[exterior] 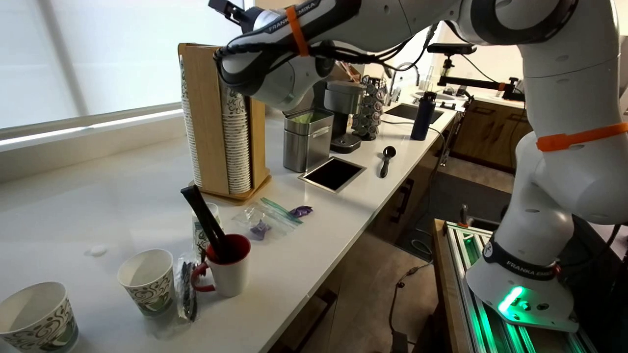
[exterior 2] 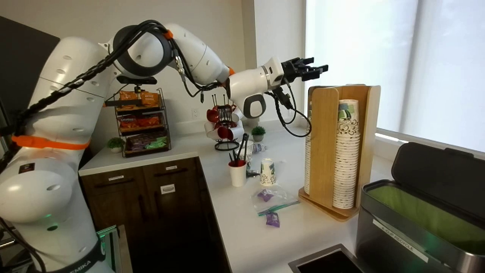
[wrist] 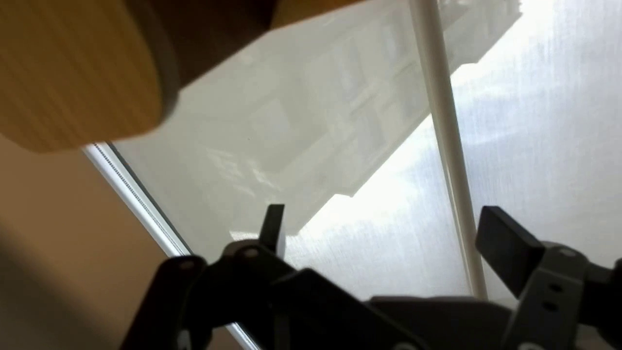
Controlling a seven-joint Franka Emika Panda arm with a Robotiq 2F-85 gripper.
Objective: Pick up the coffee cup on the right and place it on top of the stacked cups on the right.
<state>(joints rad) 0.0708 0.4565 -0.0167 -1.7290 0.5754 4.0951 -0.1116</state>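
Jaws wide apart in midair

— Markings listed?
— "FRANKA EMIKA" is printed on the robot arm (exterior: 387, 24) and its base (exterior: 527, 292).
— Elsewhere?
— "K-CUP RECYCLE" is carried by the metal bin (exterior 2: 390, 248); "Doritos," by a red snack bag (exterior 2: 128, 122).

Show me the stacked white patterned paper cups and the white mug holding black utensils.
Stacked paper cups (exterior 2: 346, 161): in an exterior view, on one column's nested rims.
White mug (exterior: 233, 274): in an exterior view, on its outer wall.
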